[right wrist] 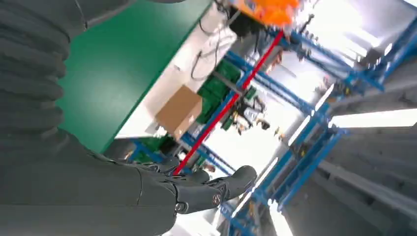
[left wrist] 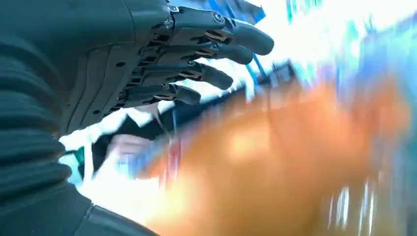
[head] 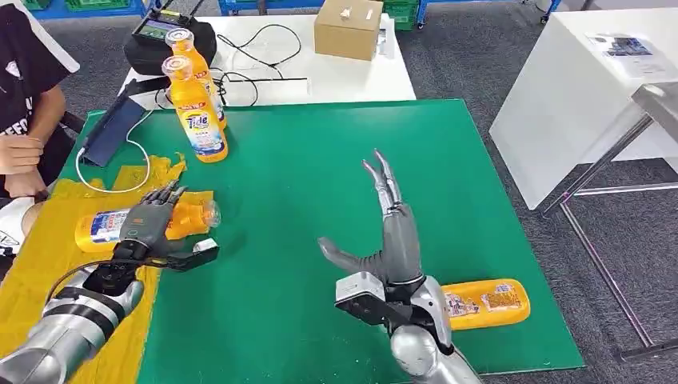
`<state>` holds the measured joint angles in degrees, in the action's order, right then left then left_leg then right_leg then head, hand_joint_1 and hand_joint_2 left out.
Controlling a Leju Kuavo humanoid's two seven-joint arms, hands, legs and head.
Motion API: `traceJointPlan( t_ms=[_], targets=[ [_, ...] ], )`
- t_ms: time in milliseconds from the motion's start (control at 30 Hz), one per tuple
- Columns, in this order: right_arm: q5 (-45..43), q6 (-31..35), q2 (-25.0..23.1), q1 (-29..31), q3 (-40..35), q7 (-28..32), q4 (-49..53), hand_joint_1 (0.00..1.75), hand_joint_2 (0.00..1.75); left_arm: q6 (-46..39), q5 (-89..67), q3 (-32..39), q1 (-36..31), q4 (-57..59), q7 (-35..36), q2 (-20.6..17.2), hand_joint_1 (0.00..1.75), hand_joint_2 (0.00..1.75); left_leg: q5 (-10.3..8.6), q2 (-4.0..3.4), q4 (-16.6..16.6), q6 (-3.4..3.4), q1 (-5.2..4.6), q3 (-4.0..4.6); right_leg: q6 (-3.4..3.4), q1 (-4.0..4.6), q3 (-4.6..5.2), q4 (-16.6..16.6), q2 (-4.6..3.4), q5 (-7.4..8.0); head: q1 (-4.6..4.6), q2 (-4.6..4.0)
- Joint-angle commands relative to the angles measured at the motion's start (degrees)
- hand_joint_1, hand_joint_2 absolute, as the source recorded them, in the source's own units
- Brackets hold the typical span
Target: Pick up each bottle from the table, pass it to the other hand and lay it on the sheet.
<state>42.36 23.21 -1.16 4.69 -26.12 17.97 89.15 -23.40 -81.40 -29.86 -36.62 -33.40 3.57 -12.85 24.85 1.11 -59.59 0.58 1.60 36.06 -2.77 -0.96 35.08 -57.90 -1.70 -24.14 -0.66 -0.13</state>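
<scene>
Left hand (head: 152, 218) sits over the orange bottle (head: 104, 225) lying flat on the yellow sheet (head: 48, 264), at about 9 o'clock on the table. Fingers are draped across the bottle's middle, thumb out to the side near the cap end; can't tell whether it grips the bottle or just rests on it. In the left wrist view the fingers (left wrist: 206, 54) are extended and slightly apart above a blurred orange body (left wrist: 275, 167), too smeared to judge contact.

Right hand (head: 389, 232) hovers above the green mat (head: 320, 160) near centre, fingers straight and together pointing to 12 o'clock, thumb splayed toward 9 o'clock, holding nothing. The right wrist view shows its fingers (right wrist: 231, 184) off the surface.

Second orange bottle (head: 486, 302) lies on its side on the mat at about 5 o'clock, just beside the right forearm, partly hidden by it. Two more bottles (head: 196, 112) stand upright, one behind the other, at 11 o'clock on the mat's far edge.

Cardboard box (head: 348, 28) on the white table at 12 o'clock. A person (head: 24, 104) sits at 10 o'clock.
</scene>
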Motion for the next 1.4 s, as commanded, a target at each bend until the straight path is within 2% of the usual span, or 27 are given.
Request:
traceJointPlan(
  t_ms=[33, 67, 100, 133, 167, 300, 367, 467, 633, 733, 867, 967, 1033, 1067, 1400],
  targets=[
    [0.2, -2.0, 2.2, 0.0, -2.2, -0.1, -2.0, 0.0, 1.75, -3.4, -2.0, 4.0, 2.5, -8.7, 1.3, 1.5, 0.0, 1.75, 0.05, -0.02, 0.1, -0.12, -0.03, -0.2, 0.08, 0.02, -0.21, 0.1, 0.18, -0.05, 0.0, 0.0],
    [-0.7, -4.5, 2.7, 0.2, -2.7, -0.1, -2.0, 0.0, 1.75, -6.4, -3.9, 4.2, 3.2, -10.2, 2.1, 1.2, 0.0, 1.75, 0.04, -0.06, 0.1, -0.09, -0.02, -0.14, 0.07, 0.02, -0.15, 0.1, 0.1, -0.03, 0.0, 0.0],
    [-12.8, -17.3, 4.4, -0.3, -3.5, 2.3, -1.6, 0.0, 1.75, -13.8, -4.2, 6.9, 5.6, -14.3, 0.9, 2.0, 0.0, 1.75, 0.05, -0.1, 0.1, -0.12, -0.03, -0.22, 0.1, 0.03, -0.22, 0.1, 0.12, -0.03, 0.0, 0.0],
    [-13.3, -17.7, 4.7, -0.8, -2.7, 3.2, -2.1, 0.0, 1.75, -13.0, -4.7, 8.2, 6.9, -16.6, 0.4, 2.4, 0.0, 1.75, 0.05, -0.11, 0.1, -0.1, -0.01, -0.12, 0.07, 0.04, -0.1, 0.1, 0.07, -0.01, 0.0, 0.0],
    [-16.3, -21.1, 5.4, -1.4, -2.8, 4.7, -2.3, 0.0, 1.75, -16.6, -4.1, 9.8, 8.8, -20.0, -1.1, 3.3, 0.0, 1.75, 0.03, -0.06, 0.1, -0.08, -0.03, -0.07, 0.04, 0.01, -0.05, 0.1, 0.09, -0.01, 0.0, 0.0],
    [-18.2, -24.6, 8.2, -4.2, -2.5, 8.4, -2.1, 0.0, 1.75, -16.6, -2.5, 14.1, 15.1, -31.2, -4.9, 6.7, 0.0, 1.75, 0.06, 0.03, 0.2, -0.18, -0.08, -0.25, 0.05, -0.01, -0.27, 0.2, 0.31, -0.09, 0.0, 0.0],
    [-19.4, -26.7, 9.4, -5.0, -2.6, 8.9, -1.8, 0.0, 1.75, -16.6, -2.7, 15.0, 16.8, -33.8, -5.6, 7.5, 0.0, 1.75, 0.05, 0.08, 0.1, -0.1, -0.05, -0.06, 0.02, -0.02, -0.11, 0.1, 0.19, -0.07, 0.0, 0.0],
    [-15.8, -28.5, 13.8, -6.8, -2.8, 5.6, -4.3, 0.0, 1.75, -16.1, 14.0, 15.6, 19.0, -32.3, -14.5, 10.1, 0.0, 1.75, 0.09, 0.06, 0.1, -0.12, -0.07, -0.06, 0.02, -0.03, -0.13, 0.2, 0.17, -0.06, 0.0, 0.0],
    [-16.3, -28.6, 14.1, -6.8, -2.3, 6.8, -5.9, 0.0, 1.75, -16.3, 14.4, 15.5, 19.1, -32.0, -14.8, 10.0, 0.0, 1.75, 0.12, -0.01, 0.1, -0.12, -0.09, -0.1, 0.06, -0.03, -0.15, 0.2, 0.16, -0.05, 0.0, 0.0],
    [-7.3, -23.5, 15.5, -7.6, -3.1, -3.4, -9.0, 0.0, 1.75, -16.4, 21.9, 17.7, 22.2, -33.9, -17.2, 12.0, 0.0, 1.75, 0.12, -0.03, 0.1, -0.11, -0.08, -0.07, 0.07, -0.01, -0.1, 0.2, 0.12, -0.04, 0.0, 0.0],
    [2.3, -14.3, 16.6, -8.0, -4.3, -8.9, -13.4, 0.0, 1.75, -16.1, 24.5, 17.3, 25.2, -35.1, -18.1, 13.9, 0.0, 1.75, 0.15, -0.01, 0.2, -0.18, -0.09, -0.34, 0.05, -0.01, -0.37, 0.3, 0.2, -0.08, 0.02, 0.0],
    [4.9, -12.7, 16.0, -8.0, -3.6, -11.6, -13.8, 0.0, 1.75, -16.6, 25.9, 17.6, 25.5, -36.7, -18.2, 14.8, 0.0, 1.75, 0.18, -0.06, 0.2, -0.17, -0.08, -0.24, 0.04, -0.01, -0.3, 0.3, 0.15, -0.09, 0.0, 0.0],
    [11.3, -10.9, 16.4, -7.4, -4.6, -16.3, -15.0, 0.0, 1.75, -16.0, 26.2, 17.4, 25.3, -37.7, -18.0, 15.1, 0.0, 1.75, 0.16, -0.04, 0.1, -0.12, -0.05, -0.04, 0.04, 0.0, -0.12, 0.2, 0.11, -0.07, 0.0, 0.0],
    [13.1, -10.4, 16.5, -7.2, -4.7, -17.5, -15.4, 0.0, 1.75, -15.8, 26.2, 17.4, 25.3, -38.0, -17.9, 15.2, 0.0, 1.75, 0.18, -0.06, 0.1, -0.16, -0.08, -0.19, 0.08, -0.01, -0.27, 0.2, 0.17, -0.1, 0.0, 0.0],
    [13.8, -11.3, 15.5, -7.4, -3.4, -17.8, -16.4, 0.0, 1.75, -14.7, 26.5, 17.5, 25.0, -37.7, -17.5, 15.6, 0.0, 1.75, 0.14, -0.05, 0.1, -0.13, -0.07, -0.06, 0.06, 0.0, -0.1, 0.2, 0.13, -0.06, 0.02, 0.0]
  ],
)
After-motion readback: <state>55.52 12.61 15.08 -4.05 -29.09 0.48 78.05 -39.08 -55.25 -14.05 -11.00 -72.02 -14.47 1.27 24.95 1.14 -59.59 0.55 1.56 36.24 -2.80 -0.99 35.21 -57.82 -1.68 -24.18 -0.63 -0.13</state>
